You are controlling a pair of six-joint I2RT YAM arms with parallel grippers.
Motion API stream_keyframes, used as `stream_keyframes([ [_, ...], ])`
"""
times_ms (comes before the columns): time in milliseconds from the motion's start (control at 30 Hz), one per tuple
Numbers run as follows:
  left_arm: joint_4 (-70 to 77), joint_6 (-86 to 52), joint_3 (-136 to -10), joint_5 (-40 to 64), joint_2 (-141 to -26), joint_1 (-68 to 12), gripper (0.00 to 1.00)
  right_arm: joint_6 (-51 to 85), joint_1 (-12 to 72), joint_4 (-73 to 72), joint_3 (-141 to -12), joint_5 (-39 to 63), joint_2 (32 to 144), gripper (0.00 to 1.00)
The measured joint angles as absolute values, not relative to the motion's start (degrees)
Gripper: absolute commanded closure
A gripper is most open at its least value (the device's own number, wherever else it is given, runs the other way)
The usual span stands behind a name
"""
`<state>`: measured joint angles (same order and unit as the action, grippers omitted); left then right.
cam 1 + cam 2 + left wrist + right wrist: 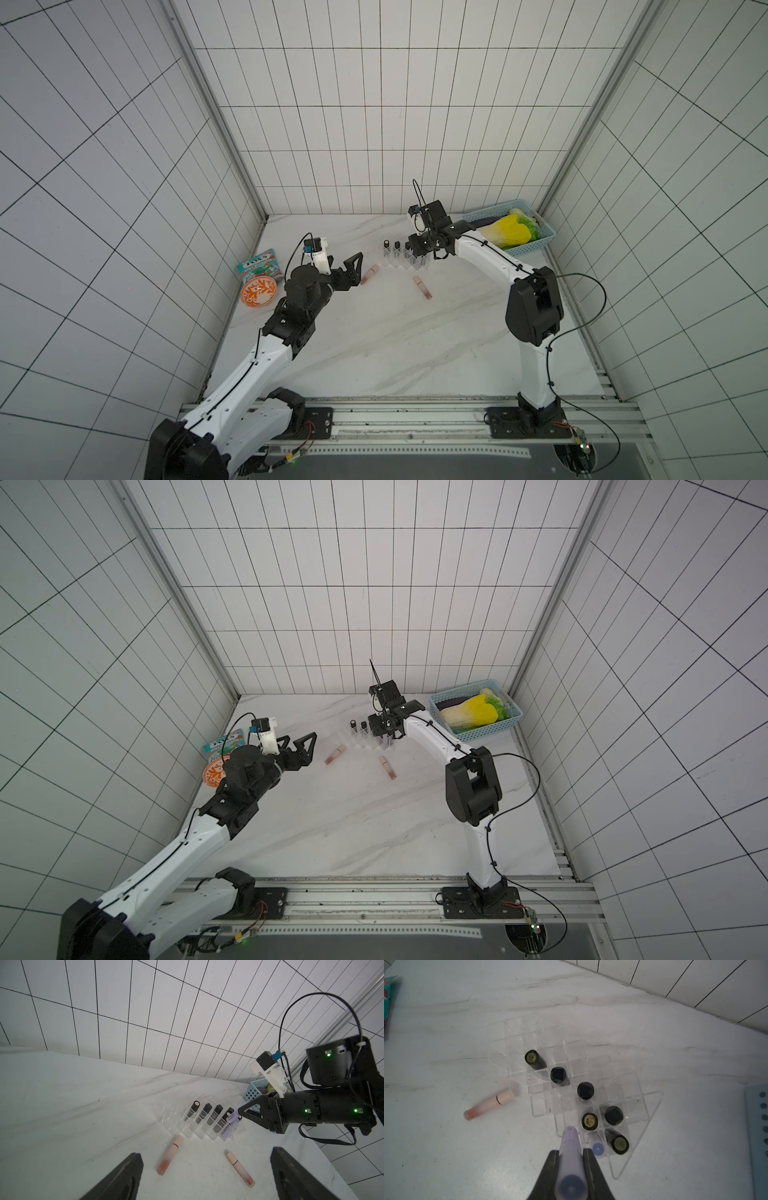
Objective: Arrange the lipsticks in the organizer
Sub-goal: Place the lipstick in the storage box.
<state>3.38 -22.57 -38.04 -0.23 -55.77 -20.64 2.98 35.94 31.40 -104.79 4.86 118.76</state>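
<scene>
Worryingly, my right gripper (571,1152), clamped on a lilac lipstick (569,1138), may catch the tube's tip on the clear organizer (654,1105) rim and shove it aside; my left gripper (205,1153) gapes empty.

Black lipsticks (585,1090) stand upright in clear organizer (596,1064).

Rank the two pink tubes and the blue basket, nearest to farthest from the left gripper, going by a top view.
1. Pink tube: just ahead of the open left gripper, on the left side.
2. Other pink tube: mid-table, further to the right.
3. Basket: in the far right corner.
</scene>
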Motion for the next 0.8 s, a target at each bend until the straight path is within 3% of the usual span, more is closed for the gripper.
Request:
stream_keyframes([
  [467, 2.31, -22.59, -38.5, 0.58, -57.23, -20.51, 0.07, 2.55, 36.07, 32.03, -108.27, 6.0, 122.91, 0.84],
  [533, 2.31, -22.59, -38.59, 0.71, -57.28, -20.51, 0.06, 2.52, 36.07, 32.05, -108.62, 6.2, 123.7, 0.79],
  [700, 2.24, -22.57, -38.89, 0.97, -57.3, -20.51, 0.07, 2.0, 36.1, 32.97, -108.64, 6.37, 124.4, 0.53],
  [800, 2.17, -22.52, -38.92, 1.13, -57.3, -20.51, 0.07, 1.87, 36.16, 32.93, -108.64, 6.35, 124.33, 0.44],
])
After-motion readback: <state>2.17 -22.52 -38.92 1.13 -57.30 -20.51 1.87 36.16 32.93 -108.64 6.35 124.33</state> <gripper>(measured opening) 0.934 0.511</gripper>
